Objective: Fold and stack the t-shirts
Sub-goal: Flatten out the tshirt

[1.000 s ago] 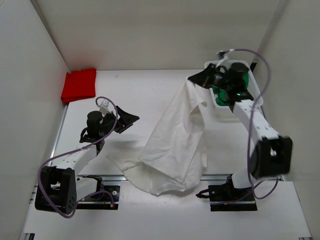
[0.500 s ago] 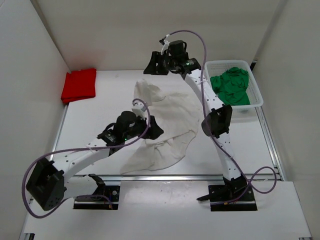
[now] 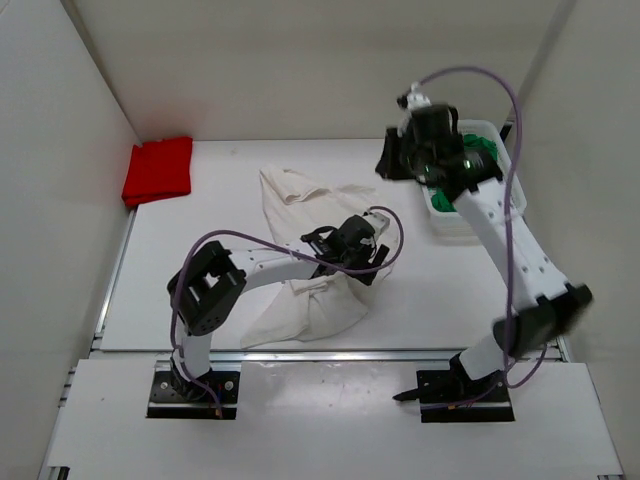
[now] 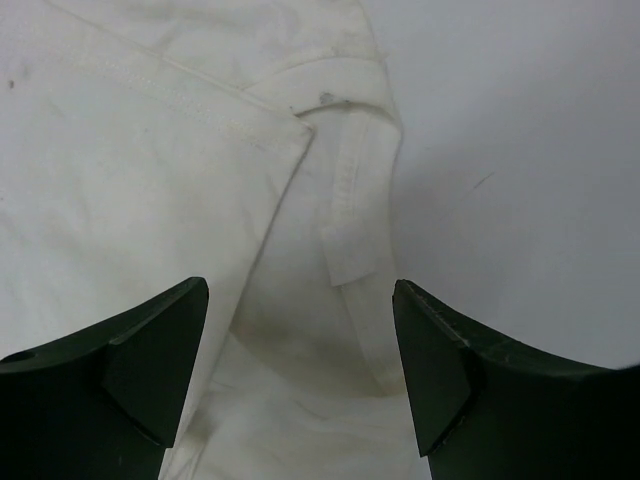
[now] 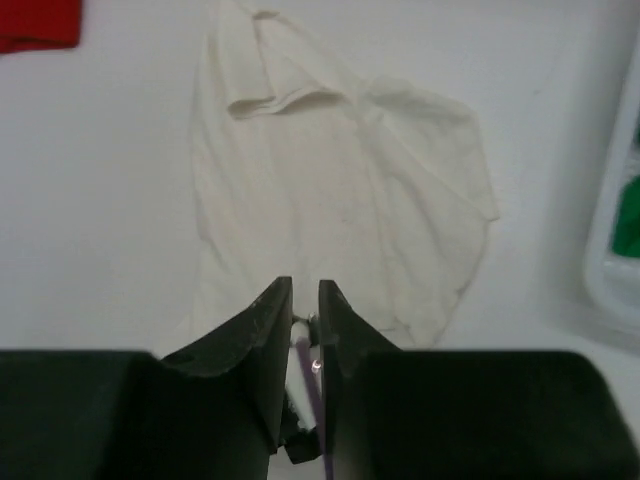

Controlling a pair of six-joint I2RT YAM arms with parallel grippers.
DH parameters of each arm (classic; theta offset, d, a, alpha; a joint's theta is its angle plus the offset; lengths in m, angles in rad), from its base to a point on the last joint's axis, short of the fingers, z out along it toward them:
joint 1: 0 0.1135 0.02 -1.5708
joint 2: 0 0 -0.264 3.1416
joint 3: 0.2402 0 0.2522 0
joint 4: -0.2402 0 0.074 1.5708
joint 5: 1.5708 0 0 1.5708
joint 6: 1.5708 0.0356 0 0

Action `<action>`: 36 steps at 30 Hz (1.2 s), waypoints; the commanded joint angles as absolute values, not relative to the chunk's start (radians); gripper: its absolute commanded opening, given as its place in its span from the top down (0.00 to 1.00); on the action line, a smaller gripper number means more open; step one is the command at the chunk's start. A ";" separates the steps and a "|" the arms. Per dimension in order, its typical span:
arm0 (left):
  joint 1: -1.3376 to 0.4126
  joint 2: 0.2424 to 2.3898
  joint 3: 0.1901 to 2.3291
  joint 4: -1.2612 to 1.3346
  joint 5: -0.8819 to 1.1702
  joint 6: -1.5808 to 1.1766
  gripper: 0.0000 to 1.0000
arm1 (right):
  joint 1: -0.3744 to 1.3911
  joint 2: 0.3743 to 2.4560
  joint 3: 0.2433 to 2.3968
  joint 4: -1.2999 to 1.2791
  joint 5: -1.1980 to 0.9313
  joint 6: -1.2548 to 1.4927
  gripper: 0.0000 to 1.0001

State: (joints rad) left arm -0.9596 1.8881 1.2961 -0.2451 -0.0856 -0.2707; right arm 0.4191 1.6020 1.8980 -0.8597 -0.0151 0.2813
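The white t-shirt [image 3: 305, 255] lies crumpled on the table's middle, collar end far and hem end near. My left gripper [image 3: 366, 258] hovers open over its right edge; in the left wrist view the left gripper [image 4: 300, 345] straddles a sleeve hem of the white t-shirt [image 4: 150, 180] without touching it. High above the table by the basket, my right gripper [image 3: 393, 160] holds nothing. In the right wrist view the right gripper [image 5: 305, 288] has its jaws almost together, above the white t-shirt [image 5: 340, 190]. A folded red t-shirt [image 3: 158, 170] rests at the far left. A green t-shirt [image 3: 481, 150] sits in the basket.
The white mesh basket [image 3: 455, 228] stands at the far right, partly hidden by my right arm. White walls close the table on the left, the back and the right. The red t-shirt [image 5: 35, 25] and the basket rim [image 5: 603, 235] show at the right wrist view's edges.
My right gripper has let go of the white t-shirt and swung back right toward the basket. The shirt now lies on the table. My left arm has reached across to its right edge.
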 commanded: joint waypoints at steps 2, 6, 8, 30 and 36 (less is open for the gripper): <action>-0.950 1.939 1.394 -0.324 -0.155 -0.157 0.15 | 0.252 1.198 1.291 -0.441 -0.229 0.385 0.82; -0.960 1.982 1.416 -0.282 -0.181 -0.106 0.17 | 0.163 0.981 0.862 -0.229 -0.415 0.465 0.80; -0.969 1.999 1.433 -0.272 -0.190 -0.084 0.17 | 0.155 0.934 0.731 -0.172 -0.471 0.511 0.81; -0.979 2.140 1.574 -0.284 -0.287 -0.029 0.77 | 0.135 0.778 0.267 0.043 -0.558 0.640 0.82; -0.957 2.114 1.545 -0.267 -0.269 -0.060 1.00 | 0.111 0.802 0.218 0.109 -0.543 0.663 0.81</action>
